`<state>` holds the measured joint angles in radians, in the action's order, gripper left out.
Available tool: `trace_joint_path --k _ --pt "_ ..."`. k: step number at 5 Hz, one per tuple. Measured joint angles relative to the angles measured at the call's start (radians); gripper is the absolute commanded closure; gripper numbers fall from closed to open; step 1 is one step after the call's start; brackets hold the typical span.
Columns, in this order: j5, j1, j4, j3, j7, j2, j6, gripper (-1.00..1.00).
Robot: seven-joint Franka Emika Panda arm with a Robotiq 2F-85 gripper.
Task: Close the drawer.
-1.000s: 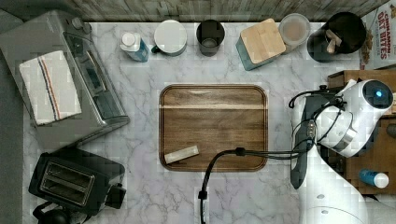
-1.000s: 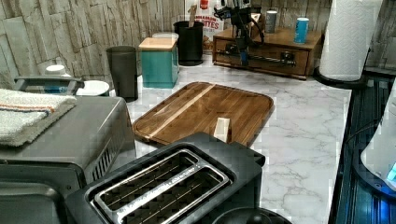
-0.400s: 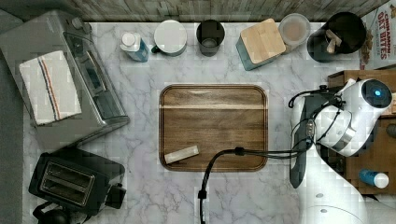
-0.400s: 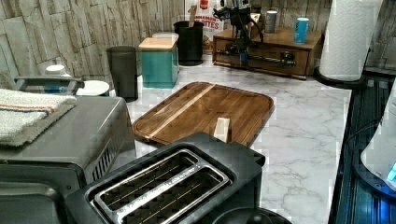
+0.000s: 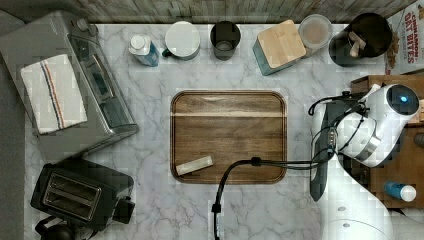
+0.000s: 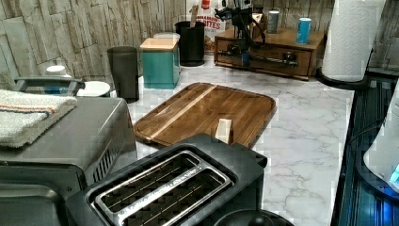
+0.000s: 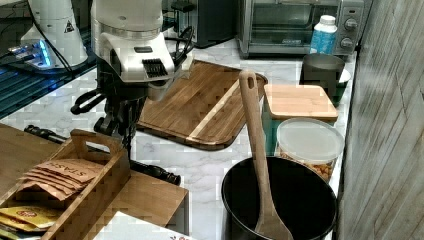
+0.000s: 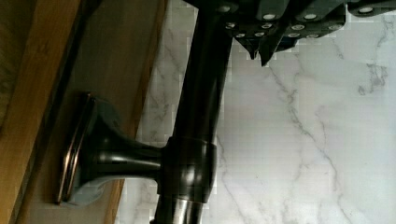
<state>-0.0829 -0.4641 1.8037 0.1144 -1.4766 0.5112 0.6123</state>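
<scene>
In the top view the white robot arm (image 5: 372, 132) reaches over the right end of the marble desk (image 5: 150, 200), past the right edge of the wooden tray (image 5: 228, 136). The drawer (image 5: 400, 165) lies mostly under the arm, as brown wood against the picture's right side, further from the tray than the arm is. A blue bottle (image 5: 400, 191) with a white top stands on the wood there.

In the left view the drawer (image 6: 268, 56) sits at the far end of the desk, beyond the tray (image 6: 207, 113). It is a wide, low, medium-brown wooden front with a thin dark bar handle (image 6: 273, 59) running across it on two posts. The front sits just about level with the cabinet around it. The claw (image 6: 244, 47) hangs down in front of the handle's left part, as the left view shows it; I cannot tell whether its fingers are spread or together.

In the right view the arm (image 7: 132, 45) stands between the tray (image 7: 200, 107) and the drawer's handle (image 7: 150, 171), a dark rod beside the brown wood. A wooden caddy of tea packets (image 7: 65, 195) rests on the cabinet top on the side of the handle away from the tray.

In the wrist view the handle (image 8: 196, 116) is a dark, glossy round bar, joined by a flared post to the flat brown front panel (image 8: 116, 70), with marble beyond. The claw's dark fingertips (image 8: 280, 28) are by the bar's upper end.
</scene>
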Motion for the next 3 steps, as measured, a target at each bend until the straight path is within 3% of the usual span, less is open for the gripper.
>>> trace_joint_path --k 3 --pt "-0.009 0.0 0.0 -0.001 0.0 0.001 0.002 1.0"
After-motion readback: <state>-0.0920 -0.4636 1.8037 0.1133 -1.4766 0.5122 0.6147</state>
